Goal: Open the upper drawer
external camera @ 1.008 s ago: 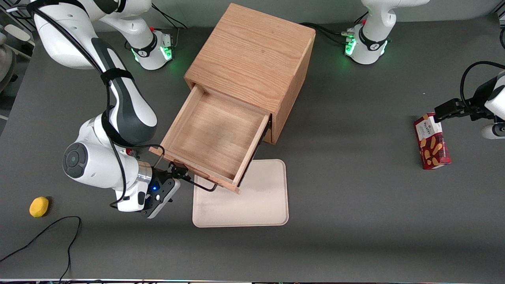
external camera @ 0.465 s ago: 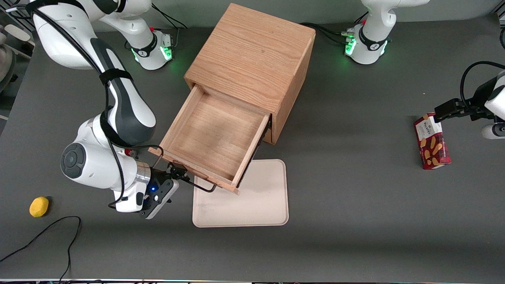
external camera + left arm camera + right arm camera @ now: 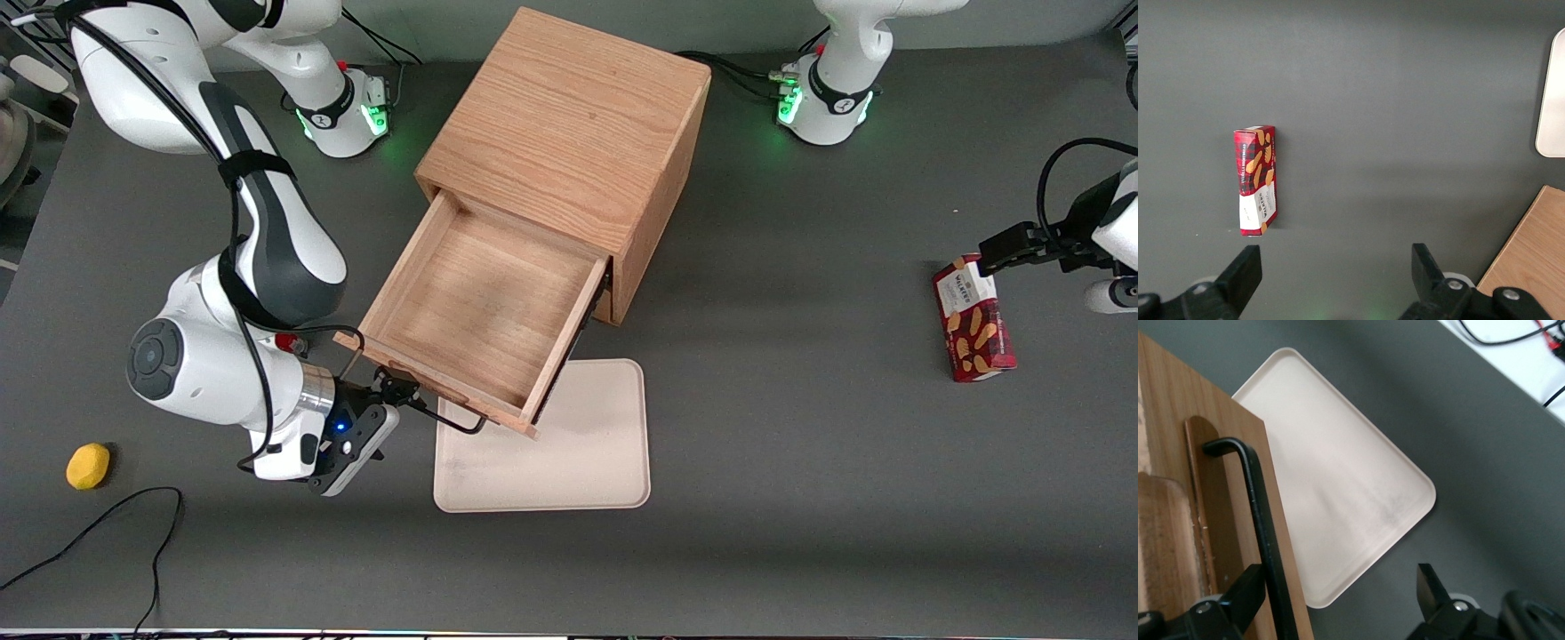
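Note:
The upper drawer (image 3: 480, 302) stands pulled far out of the oak cabinet (image 3: 569, 124), its inside bare wood. Its thin black bar handle (image 3: 453, 420) runs along the drawer front nearest the front camera. My right gripper (image 3: 397, 394) is at the handle's end toward the working arm's side, and it is open. In the right wrist view the handle (image 3: 1261, 520) passes between the spread fingers of the gripper (image 3: 1338, 579), close against one finger (image 3: 1248, 593); the wide gap to the other holds nothing.
A beige tray (image 3: 578, 444) lies on the table partly under the open drawer, seen as the tray (image 3: 1338, 473) below the gripper. A yellow object (image 3: 88, 466) and a black cable (image 3: 116, 524) lie toward the working arm's end. A red cookie box (image 3: 973, 320) lies toward the parked arm's end.
The right arm's wrist has shifted slightly toward the working arm's end of the table. The drawer has hardly moved and stays pulled out.

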